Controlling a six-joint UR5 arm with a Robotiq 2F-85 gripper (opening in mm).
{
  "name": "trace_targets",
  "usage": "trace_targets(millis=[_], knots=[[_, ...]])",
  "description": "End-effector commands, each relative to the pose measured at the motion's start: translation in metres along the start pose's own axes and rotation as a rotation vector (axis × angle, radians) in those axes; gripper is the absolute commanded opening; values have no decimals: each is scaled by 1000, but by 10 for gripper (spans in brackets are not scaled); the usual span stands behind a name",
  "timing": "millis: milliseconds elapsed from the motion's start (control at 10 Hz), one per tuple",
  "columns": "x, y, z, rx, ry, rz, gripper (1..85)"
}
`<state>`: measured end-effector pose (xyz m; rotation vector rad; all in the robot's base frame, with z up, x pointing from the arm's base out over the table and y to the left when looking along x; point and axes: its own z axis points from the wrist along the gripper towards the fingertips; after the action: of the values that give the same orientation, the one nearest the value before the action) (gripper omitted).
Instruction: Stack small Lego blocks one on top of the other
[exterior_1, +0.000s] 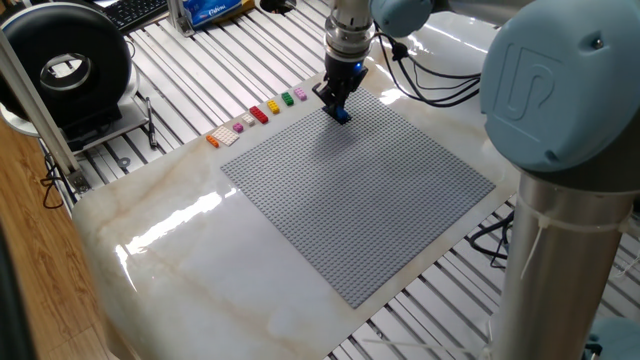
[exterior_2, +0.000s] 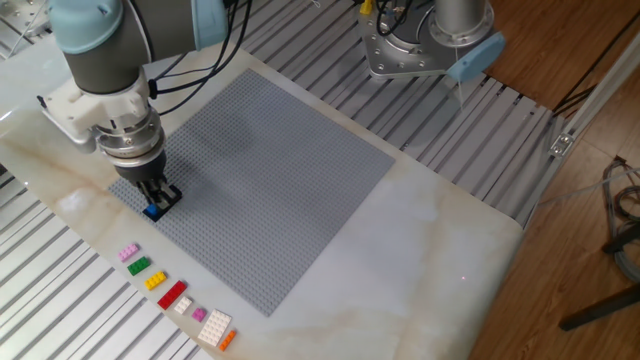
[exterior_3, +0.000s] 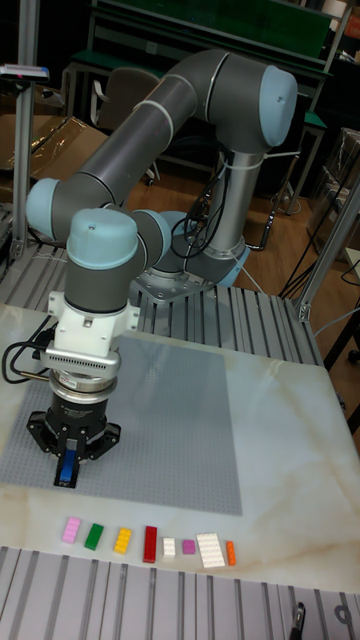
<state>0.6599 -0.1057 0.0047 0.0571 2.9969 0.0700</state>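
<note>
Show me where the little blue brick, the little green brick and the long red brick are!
small blue plastic brick (exterior_3: 67, 468), tall fixed view, its front face between the gripper's fingers.
small green plastic brick (exterior_3: 94, 536), tall fixed view, its studded top.
long red plastic brick (exterior_2: 172, 294), the other fixed view, its top middle.

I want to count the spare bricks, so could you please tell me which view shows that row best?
The tall fixed view: the row of bricks lies unobstructed, near the camera. The other fixed view shows it smaller, slanted; one fixed view shows it tiny.

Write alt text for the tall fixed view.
A UR5 arm's gripper holds a blue Lego brick upright in its jaws on the grey baseplate, near its front left corner. A row of small bricks, pink to orange, lies on the marble table in front.
</note>
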Motion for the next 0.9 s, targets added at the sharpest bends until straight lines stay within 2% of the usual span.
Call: trace_targets(millis=[0,200,500,800], knots=[[-6,6,-1,-34,-20,42,10],[-7,8,-2,-43,-25,69,10],[-12,7,3,-44,-45,57,10],[-13,6,1,-46,-45,51,10]])
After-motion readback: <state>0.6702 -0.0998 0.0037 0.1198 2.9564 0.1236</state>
